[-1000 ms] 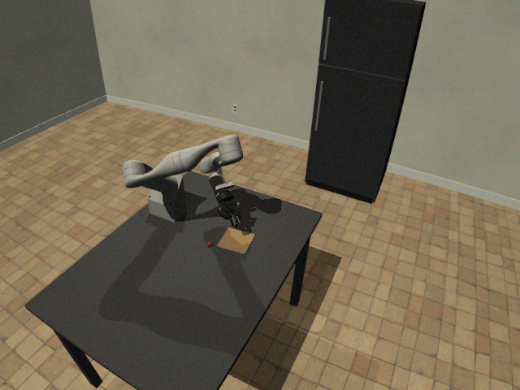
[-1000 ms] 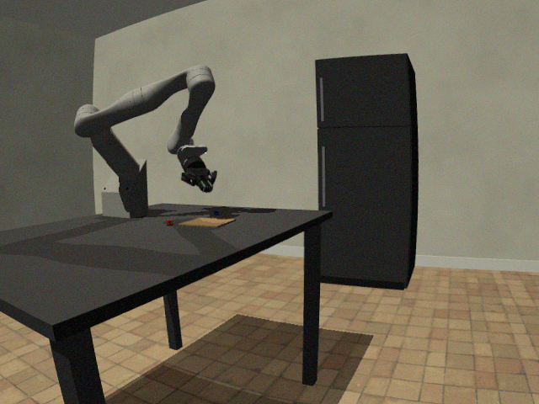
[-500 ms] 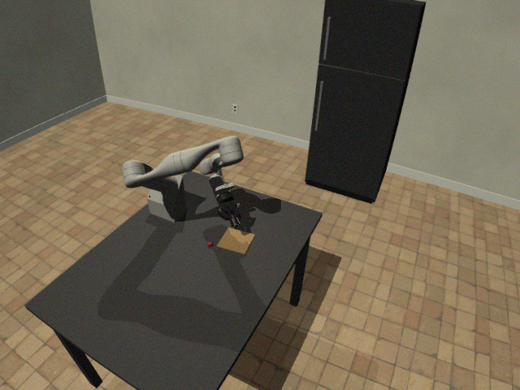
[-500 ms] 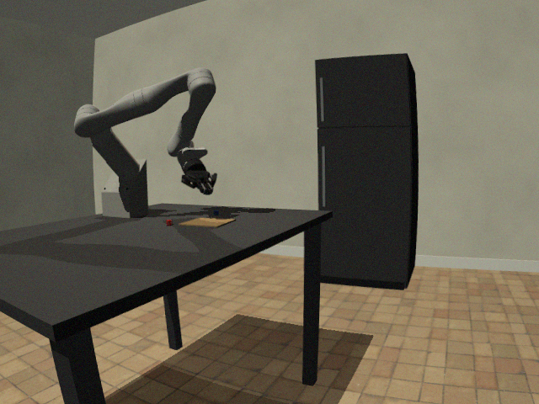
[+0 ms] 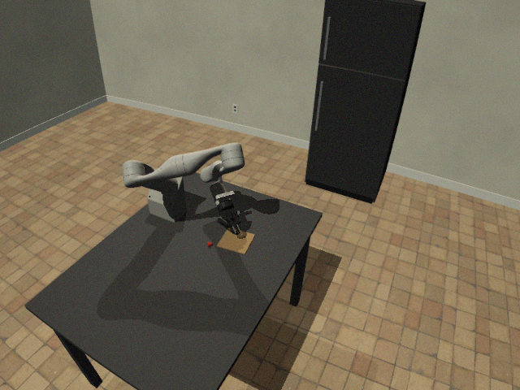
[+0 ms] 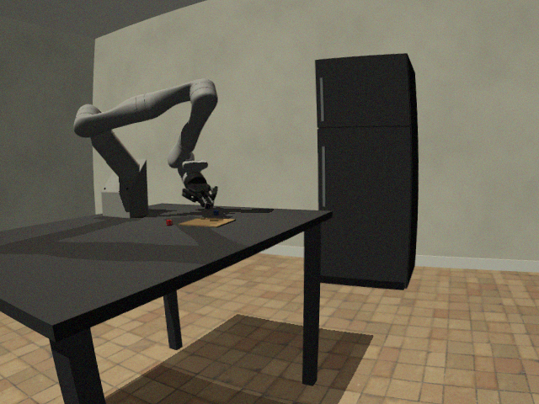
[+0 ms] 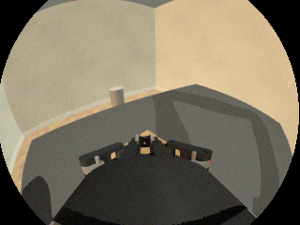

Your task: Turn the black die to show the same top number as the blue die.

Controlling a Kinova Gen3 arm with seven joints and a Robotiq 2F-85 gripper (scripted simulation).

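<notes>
Die of black, cubic form [image 7: 144, 139], between the fingertips of the black two-fingered gripper [image 5: 237, 231] [image 6: 209, 206] [image 7: 144, 140], over or near the flat tan mat [image 5: 231, 246] [image 6: 202, 222] [image 7: 147, 132]. Jaws narrow, apparently clamped on it. Red cubic die [image 5: 209, 244] [image 6: 169, 222] beside mat; blue cubic die [image 6: 216, 213] beyond. Numbers unreadable. Likely step 1, turning; next: check top face, lower fully onto mat.

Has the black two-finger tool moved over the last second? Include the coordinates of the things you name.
Yes. The black two-finger tool [image 5: 237, 232] [image 6: 209, 205] [image 7: 144, 140] has come down, closer to the flat tan mat [image 5: 234, 245] [image 6: 201, 223] [image 7: 147, 132] in the exterior view.
</notes>
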